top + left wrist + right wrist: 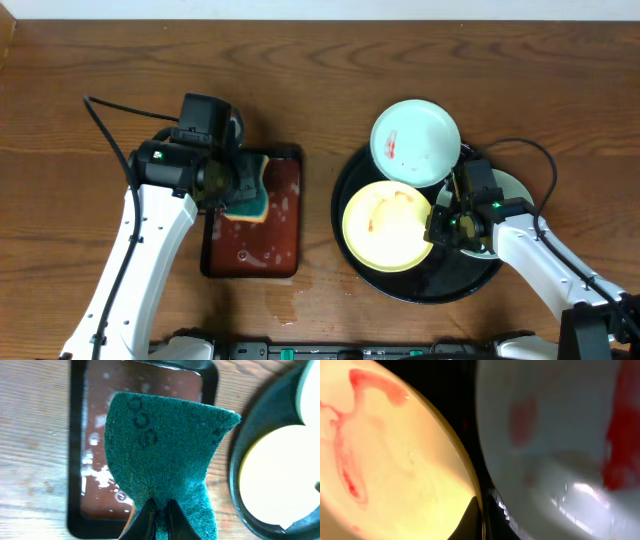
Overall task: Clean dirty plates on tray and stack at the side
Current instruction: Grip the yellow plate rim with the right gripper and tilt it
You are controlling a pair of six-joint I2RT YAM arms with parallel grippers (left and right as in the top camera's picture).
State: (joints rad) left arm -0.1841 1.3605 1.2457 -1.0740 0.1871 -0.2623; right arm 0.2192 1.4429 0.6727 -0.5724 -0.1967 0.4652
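Fingers of the left gripper clench a coarse green scouring sponge, wrist hanging over the wet red-brown tray. The right gripper nips the thin rim of the red-smeared pale yellow plate on the glossy black tray, beside a white plate.

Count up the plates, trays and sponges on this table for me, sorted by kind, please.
Plates: 3 (pale yellow plate, white plate, second white plate, half hidden)
Trays: 2 (round black tray, rectangular red-brown tray)
Sponges: 1 (green sponge)
Total: 6
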